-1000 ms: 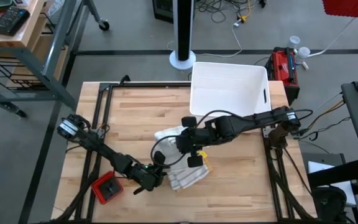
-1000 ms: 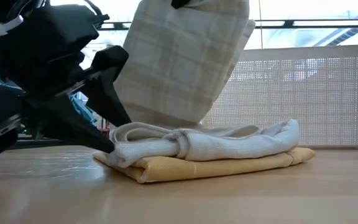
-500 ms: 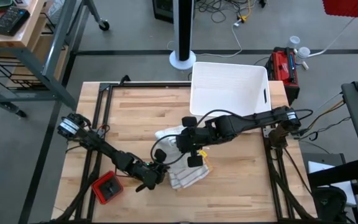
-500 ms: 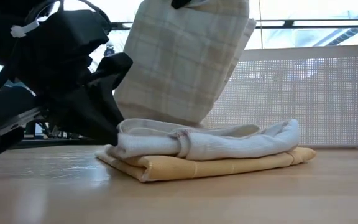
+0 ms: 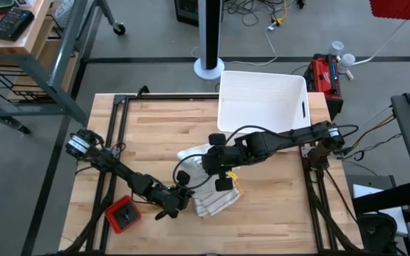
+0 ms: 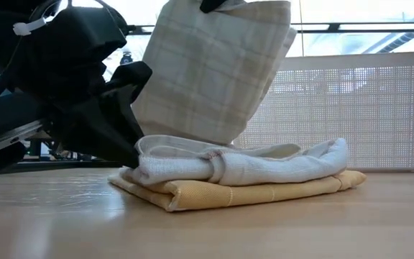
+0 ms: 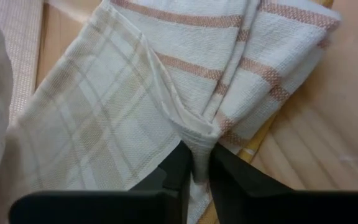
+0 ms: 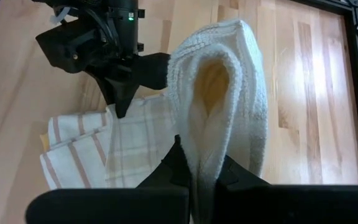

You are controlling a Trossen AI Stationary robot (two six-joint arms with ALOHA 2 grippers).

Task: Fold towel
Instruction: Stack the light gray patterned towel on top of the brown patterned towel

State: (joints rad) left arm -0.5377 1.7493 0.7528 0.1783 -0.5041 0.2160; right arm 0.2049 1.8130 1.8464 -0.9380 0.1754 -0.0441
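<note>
A cream plaid towel hangs from my right gripper, which is shut on its top end above the table's middle. The towel's lower edge lies on a pile: a white towel with reddish stripes on a folded yellow cloth. My left gripper stands at the pile's near-left end, shut on a pucker of cloth at the plaid towel's lower edge. My left gripper pinches a small raised fold at the plaid towel's lower edge, where it meets the striped towel, between its two fingers. It comes slanting down from the table's left. Whether the striped towel is caught too, I cannot tell. The cloth around rests on the pile. My right gripper pinches the plaid towel's bunched upper end between its two fingers, several layers gathered. The fingers slant down from the table's right side. The towel hangs below them, spread flat and fairly straight, with its lower edge on the pile.
A white perforated bin stands at the table's far right, behind the pile. A red block lies near the front left, beside my left arm. Black frame rails run along the table's left, right and far sides.
My left gripper has shut on the cloth at the pile's near-left end, staying in place. The pinched fold now stands a little higher than it lay before. The right gripper and the hanging towel have kept still.
</note>
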